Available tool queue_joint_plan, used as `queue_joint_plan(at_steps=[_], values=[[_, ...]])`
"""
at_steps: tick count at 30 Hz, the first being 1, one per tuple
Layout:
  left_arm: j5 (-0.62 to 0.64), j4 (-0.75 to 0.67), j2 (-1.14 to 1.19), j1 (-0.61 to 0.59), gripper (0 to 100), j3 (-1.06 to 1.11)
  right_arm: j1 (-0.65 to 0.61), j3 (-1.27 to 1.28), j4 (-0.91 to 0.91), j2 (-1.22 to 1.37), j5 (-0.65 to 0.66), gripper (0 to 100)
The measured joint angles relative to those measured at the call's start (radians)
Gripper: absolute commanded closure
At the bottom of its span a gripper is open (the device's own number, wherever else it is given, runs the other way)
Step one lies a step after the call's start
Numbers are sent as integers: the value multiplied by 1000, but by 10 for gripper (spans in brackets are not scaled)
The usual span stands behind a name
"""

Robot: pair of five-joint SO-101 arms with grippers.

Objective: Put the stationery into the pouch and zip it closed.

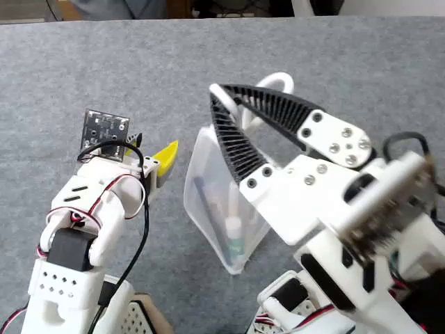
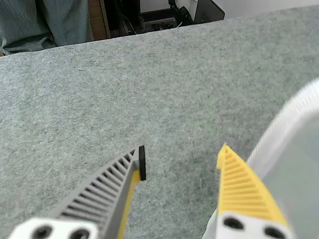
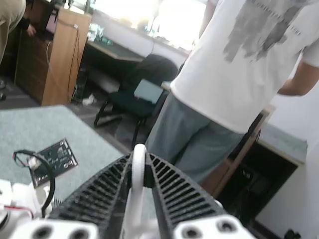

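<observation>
Your right hand [image 1: 215,92] is pinching the white loop handle of the pouch [image 1: 208,202], which stands on the table [image 1: 104,62] with the stationery [image 1: 233,240] inside. Your left hand [image 2: 182,157] is spread just beside the pouch's rim. If the pinch slips, the pouch may sag and spill. The left hand may also push the pouch away instead of catching the zip.

I see a grey felt tabletop [image 1: 139,69], and beyond it a wooden cabinet [image 3: 57,59], a dark office chair [image 3: 144,94] and bright windows [image 3: 164,17]
</observation>
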Motion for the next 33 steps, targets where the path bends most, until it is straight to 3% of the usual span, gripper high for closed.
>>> queue_joint_plan(at_steps=[6,18,26,33], values=[[-49,0,-44,8,632,32,-109,0,123,6,-43,987],[-101,84,-44,8,632,32,-402,-172,143,158,-61,987],[-144,84,-46,132,634,40,-529,-298,270,264,-60,987],[-262,84,-49,262,777,57,-506,-304,287,265,-60,987]])
